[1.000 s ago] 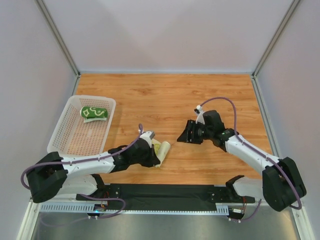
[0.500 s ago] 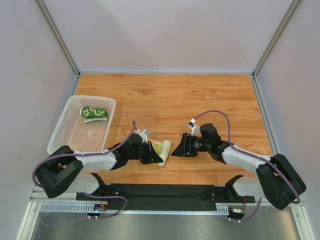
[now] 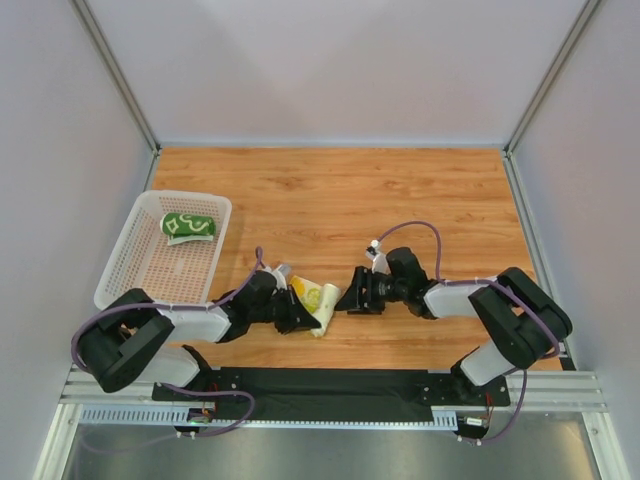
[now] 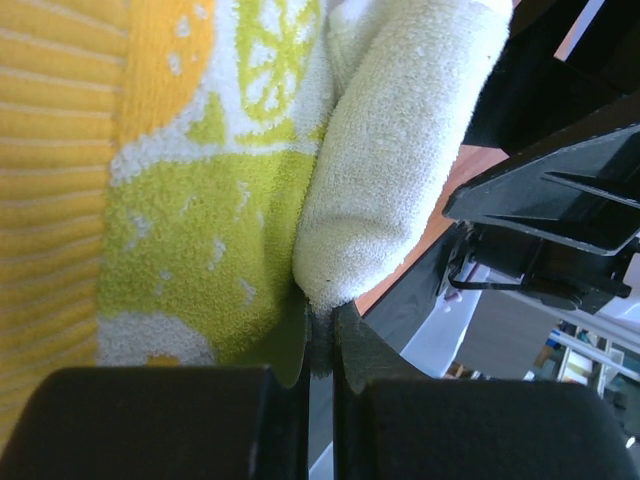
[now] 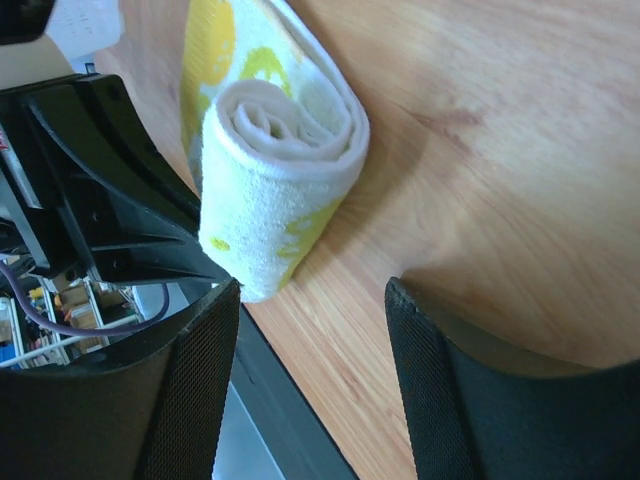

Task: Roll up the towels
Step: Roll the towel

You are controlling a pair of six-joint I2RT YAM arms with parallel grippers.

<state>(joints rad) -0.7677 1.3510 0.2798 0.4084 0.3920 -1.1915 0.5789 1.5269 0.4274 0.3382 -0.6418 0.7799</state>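
A yellow and lime towel [image 3: 316, 299], partly rolled up, lies on the wooden table near its front edge. My left gripper [image 3: 299, 311] is shut on the roll's near end. In the left wrist view the jaws [image 4: 320, 318] pinch the white terry fold of the towel [image 4: 390, 150]. My right gripper [image 3: 347, 298] is open and empty just right of the roll. In the right wrist view its fingers [image 5: 311, 292] stand wide apart with the roll's spiral end [image 5: 280, 150] ahead and to the left, apart from them. A green patterned rolled towel [image 3: 187, 225] lies in the white basket [image 3: 130, 285].
The basket stands at the table's left side. The black front rail [image 3: 340, 382] runs just below the roll. The left gripper's body [image 5: 90, 200] sits close against the roll in the right wrist view. Grey walls enclose the table.
My right gripper has moved left and down to the roll's right side. My left gripper has shifted slightly, and the roll it holds has turned a little.
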